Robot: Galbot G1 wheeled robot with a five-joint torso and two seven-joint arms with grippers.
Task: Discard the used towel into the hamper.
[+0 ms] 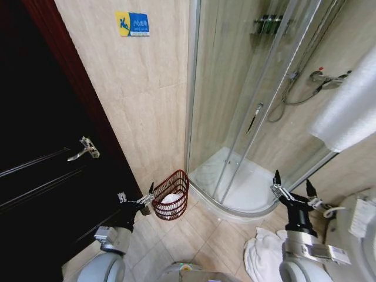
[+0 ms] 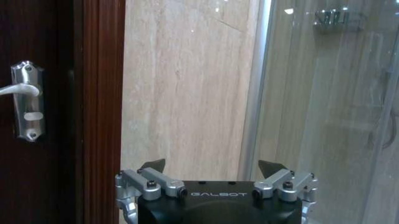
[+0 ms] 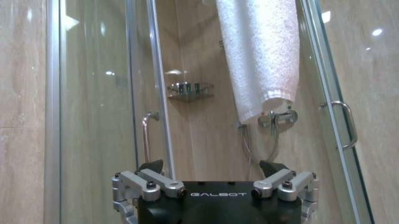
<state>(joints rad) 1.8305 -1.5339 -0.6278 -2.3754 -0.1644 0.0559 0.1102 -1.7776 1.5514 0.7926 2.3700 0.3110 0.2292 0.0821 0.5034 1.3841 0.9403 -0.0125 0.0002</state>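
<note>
1. Shower enclosure (image 1: 258,106): my landmark. Curved glass walls on a white base, taking up the centre and right of my head view; a chrome fitting and hose sit on the wall inside it.
2. Dark wooden door (image 1: 41,153): left of the enclosure, across a strip of beige tiled wall, with a silver lever handle (image 1: 85,148) showing.
3. Hanging white towel (image 3: 260,51): draped high in front of the enclosure glass. I see it at the upper right edge of my head view and squarely ahead of the right wrist camera.
4. White towel on the floor (image 1: 261,252): crumpled on the tiles just in front of the enclosure's base, under my right arm.
5. Hamper (image 1: 171,195): red-brown wire basket on the floor, set against the tiled wall just left of the enclosure's near corner. Something white lies in it.
6. Right gripper (image 1: 291,183): raised in front of the enclosure's base, above the floor towel, fingers spread apart and holding nothing.
7. Left gripper (image 1: 141,198): low, left of the enclosure, just beside the hamper's rim on its door side. Fingers spread wide and empty; its wrist camera looks at the tiled wall between the door frame and the glass.
</note>
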